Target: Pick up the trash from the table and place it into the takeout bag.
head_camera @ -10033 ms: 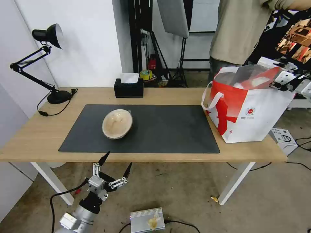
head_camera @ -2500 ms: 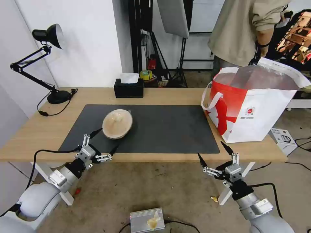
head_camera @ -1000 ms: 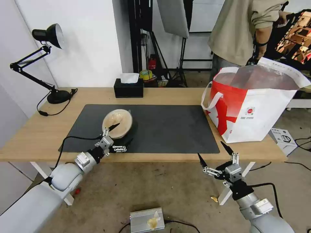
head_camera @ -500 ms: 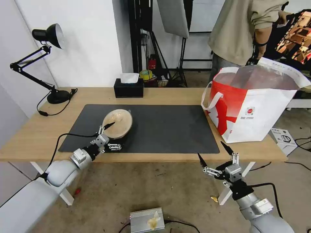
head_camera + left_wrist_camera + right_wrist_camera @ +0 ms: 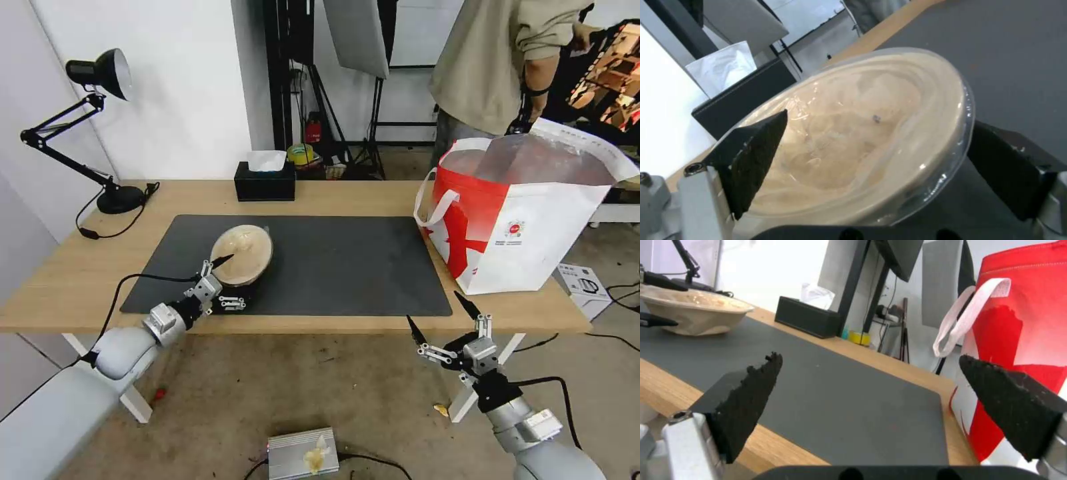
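Note:
The trash in view is a beige bowl with a clear lid (image 5: pixel 241 253), standing upright on the dark mat (image 5: pixel 347 267) of the table (image 5: pixel 73 280). My left gripper (image 5: pixel 237 277) is open and straddles the bowl's near side. One fingertip (image 5: pixel 760 143) lies over the lid and the other (image 5: pixel 1005 166) sits beside the rim of the bowl (image 5: pixel 871 126). The takeout bag (image 5: pixel 527 227) stands open at the table's right end. My right gripper (image 5: pixel 433 307) hangs open in front of the table, facing the mat.
A black tissue box (image 5: pixel 265 183) sits at the table's back edge and a desk lamp (image 5: pixel 120 197) at the back left. A small white carton (image 5: pixel 587 287) stands on the floor by the bag. A metal box (image 5: pixel 303 453) lies on the floor.
My left gripper moved down from in front of the table's edge and came around the bowl, then drew back slightly. The right arm left the bag earlier and has hung still in front of the table since.

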